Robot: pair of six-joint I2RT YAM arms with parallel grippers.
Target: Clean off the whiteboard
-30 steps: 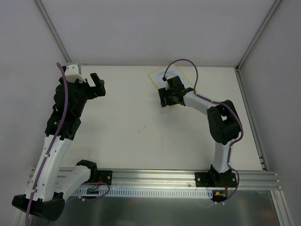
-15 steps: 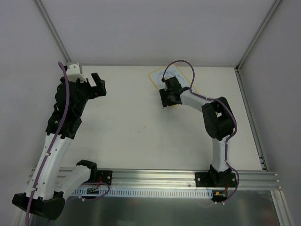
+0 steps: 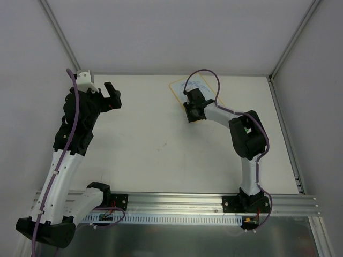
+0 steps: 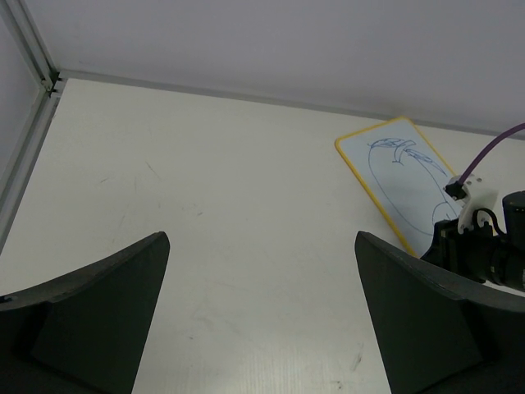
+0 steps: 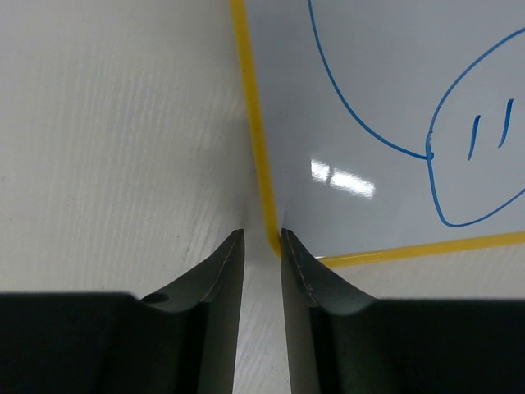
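Right now I see right gripper (image 5: 261,238) low at corner of whiteboard (image 5: 394,98), jaws narrow, slim gap with nothing in it, yellow border just off fingertips. Board lies flat at table's (image 3: 155,150) far edge, blue scribbles on it. Left gripper (image 4: 262,242) wide apart, well left of board.

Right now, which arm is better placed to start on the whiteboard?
Right. The right end effector sits narrowly open at a corner of the whiteboard, over its yellow border. The left end effector hangs wide open, well away across the table.
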